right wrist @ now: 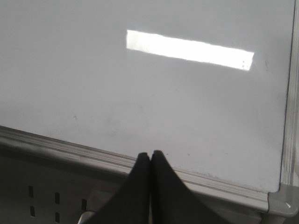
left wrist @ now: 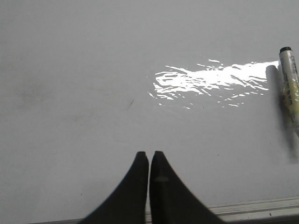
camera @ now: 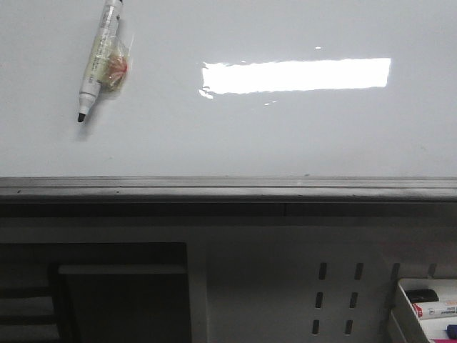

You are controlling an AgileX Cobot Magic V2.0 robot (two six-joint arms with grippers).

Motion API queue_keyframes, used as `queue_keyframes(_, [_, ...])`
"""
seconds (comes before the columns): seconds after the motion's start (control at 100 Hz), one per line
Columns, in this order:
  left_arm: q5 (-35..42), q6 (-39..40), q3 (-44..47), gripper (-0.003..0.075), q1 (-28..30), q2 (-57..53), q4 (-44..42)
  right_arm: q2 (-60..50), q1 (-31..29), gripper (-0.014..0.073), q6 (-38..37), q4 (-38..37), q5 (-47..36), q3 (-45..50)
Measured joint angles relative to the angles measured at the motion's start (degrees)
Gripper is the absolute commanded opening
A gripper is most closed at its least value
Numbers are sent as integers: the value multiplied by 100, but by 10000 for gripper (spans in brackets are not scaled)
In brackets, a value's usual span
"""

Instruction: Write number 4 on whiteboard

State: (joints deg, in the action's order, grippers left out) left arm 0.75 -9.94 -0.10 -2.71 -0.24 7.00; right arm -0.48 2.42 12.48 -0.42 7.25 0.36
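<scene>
Your whiteboard [camera: 285, 136] carries an uncapped marker [camera: 98, 61], with something taped on, apparently. Left gripper [left wrist: 149, 156] and right gripper [right wrist: 150, 155]: fingers pressed together, empty.

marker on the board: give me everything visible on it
The marker is a white-barrelled pen with printed text, its cap off and its dark tip bare, pointing toward the board's near rail. It lies flat and slanted on the whiteboard at the far left in the front view. A crumpled clear wrap with yellowish and red patches clings around its middle. No gripper touches it. The left wrist view shows only part of it, at the picture's edge. No writing shows near it.
</scene>
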Motion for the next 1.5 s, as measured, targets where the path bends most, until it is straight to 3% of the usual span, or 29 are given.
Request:
queue_keyframes(1.05, [0, 0, 0, -20, 0, 0, 112, 0, 0, -55, 0, 42, -47, 0])
queue_keyframes(1.31, [0, 0, 0, -20, 0, 0, 1714, 0, 0, -55, 0, 1258, -254, 0])
queue_keyframes(1.5, [157, 0, 0, -20, 0, 0, 3058, 0, 0, -55, 0, 2931, -614, 0])
